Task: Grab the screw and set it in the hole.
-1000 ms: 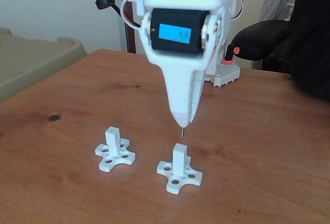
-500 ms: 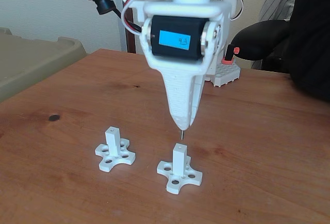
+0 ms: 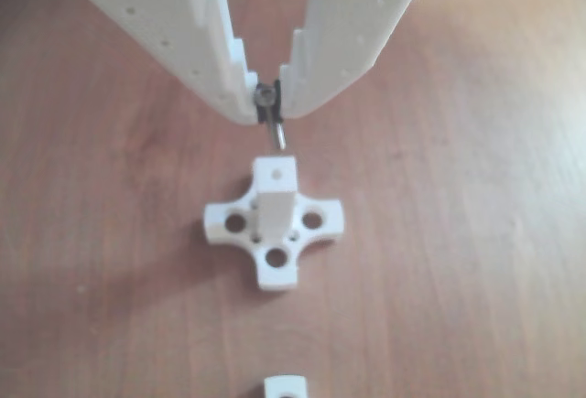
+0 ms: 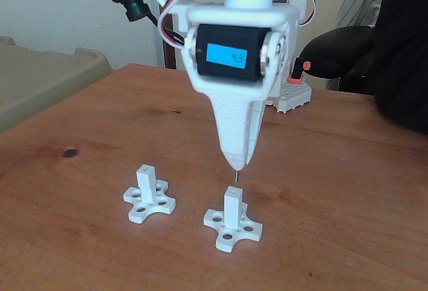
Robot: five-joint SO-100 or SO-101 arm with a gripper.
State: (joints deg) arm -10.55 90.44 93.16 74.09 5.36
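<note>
The gripper is holding the screw pinched by its head between nearly closed fingertips, tip hanging just above the hole in the white post, so any sideways offset is risking a jam against the post's end face.

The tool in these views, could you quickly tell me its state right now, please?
Tool: closed on the screw, pinching it near the head, tip hanging just above the white post and not yet in the hole.
</note>
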